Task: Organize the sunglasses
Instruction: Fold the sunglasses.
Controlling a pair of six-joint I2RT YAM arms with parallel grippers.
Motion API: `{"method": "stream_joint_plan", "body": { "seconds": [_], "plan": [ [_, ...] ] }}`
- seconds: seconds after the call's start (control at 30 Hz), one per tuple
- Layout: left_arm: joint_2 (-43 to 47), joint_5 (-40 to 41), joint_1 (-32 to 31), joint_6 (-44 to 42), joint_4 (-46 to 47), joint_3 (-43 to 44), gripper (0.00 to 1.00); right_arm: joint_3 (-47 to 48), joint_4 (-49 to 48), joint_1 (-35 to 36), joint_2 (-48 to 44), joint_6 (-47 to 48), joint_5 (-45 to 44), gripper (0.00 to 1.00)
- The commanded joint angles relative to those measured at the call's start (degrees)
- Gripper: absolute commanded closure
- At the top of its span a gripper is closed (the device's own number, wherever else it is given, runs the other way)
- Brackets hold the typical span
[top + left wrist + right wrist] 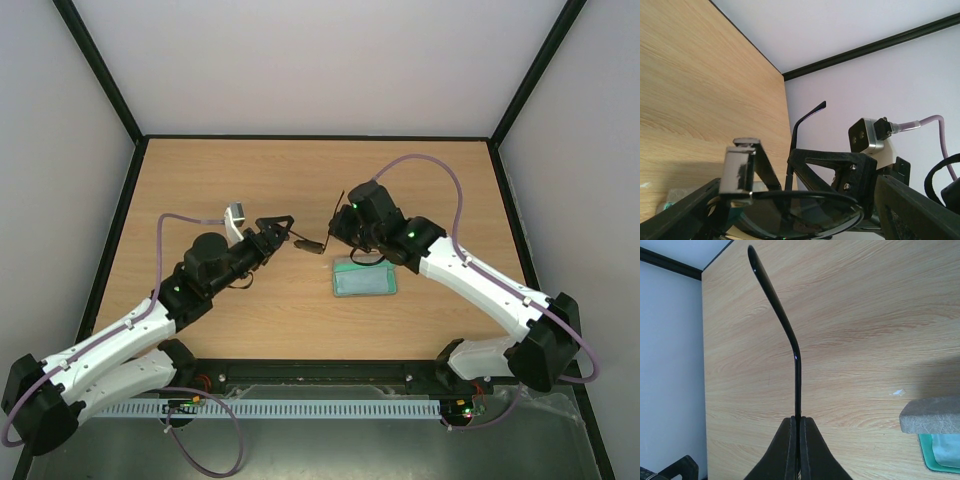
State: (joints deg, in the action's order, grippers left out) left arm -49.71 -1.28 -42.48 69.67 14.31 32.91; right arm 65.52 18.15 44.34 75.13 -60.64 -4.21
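The left arm (110, 345) and the right arm (480, 280) are both built of glossy white shells set between matt black joint housings, with a bulky black block at each shoulder. A lilac cable (185, 216) runs along the left arm, and a second lilac cable (445, 170) runs along the right. Small green lights (409, 235) glow on the black housings. The left claw (288, 228) and the right claw (799, 421) are angular black plastic. Small silver screws (853, 167) fasten the right one's triangular frame, under a silver-and-white camera box (866, 136) with two dark lenses.
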Motion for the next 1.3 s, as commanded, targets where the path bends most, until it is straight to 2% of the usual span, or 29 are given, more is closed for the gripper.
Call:
{"method": "stream_joint_plan", "body": {
  "seconds": [0.0, 0.67, 0.97, 1.27],
  "plan": [
    [-0.4, 0.2, -0.2, -0.9, 2.0, -0.4, 0.2, 2.0, 1.7, 0.4, 0.8, 0.3, -0.6, 0.99],
    [-1.1, 1.5, -0.3, -1.0, 0.7, -0.3, 0.34, 1.5, 1.4, 0.4, 0.9, 0.6, 0.2, 0.99],
    [-1.5, 1.5, -0.2, -1.1, 0.6, -0.3, 0.34, 1.6, 1.4, 0.4, 0.9, 1.0, 0.1, 0.85],
    [-1.7, 1.5, -0.2, -1.1, 1.0, -0.5, 0.35, 1.4, 1.0, 0.4, 1.0, 1.0, 0.1, 0.84]
  ]
}}
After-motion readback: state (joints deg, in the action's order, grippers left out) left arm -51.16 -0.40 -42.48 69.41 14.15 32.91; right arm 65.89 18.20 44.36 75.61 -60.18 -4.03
